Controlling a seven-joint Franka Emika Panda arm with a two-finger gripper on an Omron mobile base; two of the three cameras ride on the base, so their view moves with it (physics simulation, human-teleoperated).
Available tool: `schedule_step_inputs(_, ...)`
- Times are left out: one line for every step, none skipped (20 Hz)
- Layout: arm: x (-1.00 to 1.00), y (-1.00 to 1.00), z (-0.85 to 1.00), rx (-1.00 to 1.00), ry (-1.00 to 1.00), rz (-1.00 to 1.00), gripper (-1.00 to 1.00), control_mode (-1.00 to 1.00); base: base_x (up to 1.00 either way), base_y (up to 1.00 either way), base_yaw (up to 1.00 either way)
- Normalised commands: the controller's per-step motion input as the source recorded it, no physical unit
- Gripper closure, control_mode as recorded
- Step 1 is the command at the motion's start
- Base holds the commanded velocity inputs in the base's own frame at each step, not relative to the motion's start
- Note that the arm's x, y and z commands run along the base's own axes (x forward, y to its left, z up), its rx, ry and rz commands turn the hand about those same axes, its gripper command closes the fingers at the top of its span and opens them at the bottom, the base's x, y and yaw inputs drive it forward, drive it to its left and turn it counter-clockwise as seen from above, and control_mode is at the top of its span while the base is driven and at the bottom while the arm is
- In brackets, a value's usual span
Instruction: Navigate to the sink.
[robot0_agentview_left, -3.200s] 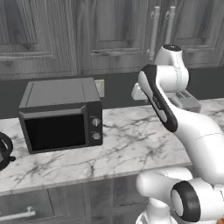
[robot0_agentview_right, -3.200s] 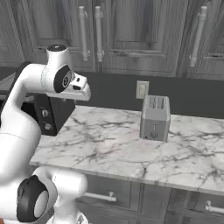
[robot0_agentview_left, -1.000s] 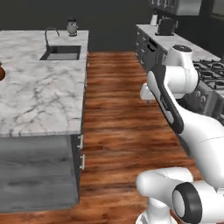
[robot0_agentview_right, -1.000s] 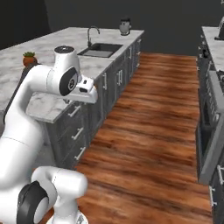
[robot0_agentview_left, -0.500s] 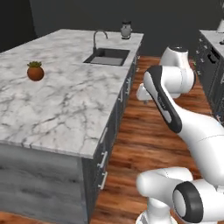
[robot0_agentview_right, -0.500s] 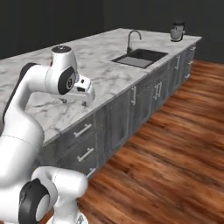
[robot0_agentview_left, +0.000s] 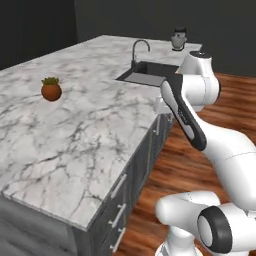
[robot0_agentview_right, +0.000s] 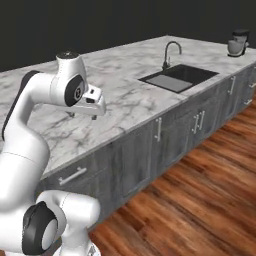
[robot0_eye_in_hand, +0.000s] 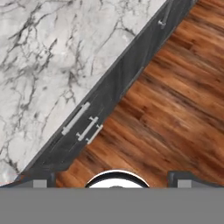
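The black rectangular recessed sink (robot0_agentview_right: 179, 77) with its dark curved gooseneck faucet (robot0_agentview_right: 171, 53) is set into the white, grey-veined marble counter (robot0_agentview_left: 90, 130) near its far end, close to the front edge. A small round terracotta pot with a green plant (robot0_agentview_left: 51, 89) stands toward the counter's left edge. The two-finger gripper (robot0_agentview_right: 84, 114) hangs over the front edge, holding nothing; its opening cannot be told. Below, grey panelled cabinets (robot0_eye_in_hand: 94, 127) meet glossy brown wood planks (robot0_eye_in_hand: 170, 105).
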Motion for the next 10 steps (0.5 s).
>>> schedule_step_inputs(0.00,0.00,0.00,0.00,0.00,0.00,-1.00,1.00,1.00,-1.00,0.25)
schedule_step_inputs(0.00,0.00,0.00,0.00,0.00,0.00,-1.00,1.00,1.00,-1.00,0.25)
schedule_step_inputs(0.00,0.00,0.00,0.00,0.00,0.00,-1.00,1.00,1.00,-1.00,0.24)
schedule_step_inputs(0.00,0.00,0.00,0.00,0.00,0.00,-1.00,1.00,1.00,-1.00,0.22)
schedule_step_inputs(0.00,0.00,0.00,0.00,0.00,0.00,-1.00,1.00,1.00,-1.00,0.21)
schedule_step_inputs(0.00,0.00,0.00,0.00,0.00,0.00,-1.00,1.00,1.00,-1.00,0.19)
schedule_step_inputs(0.00,0.00,0.00,0.00,0.00,0.00,-1.00,1.00,1.00,-1.00,0.20)
schedule_step_inputs(0.00,0.00,0.00,0.00,0.00,0.00,-1.00,1.00,1.00,-1.00,0.21)
schedule_step_inputs(0.00,0.00,0.00,0.00,0.00,0.00,-1.00,1.00,1.00,-1.00,0.22)
schedule_step_inputs(0.00,0.00,0.00,0.00,0.00,0.00,-1.00,1.00,1.00,-1.00,0.22)
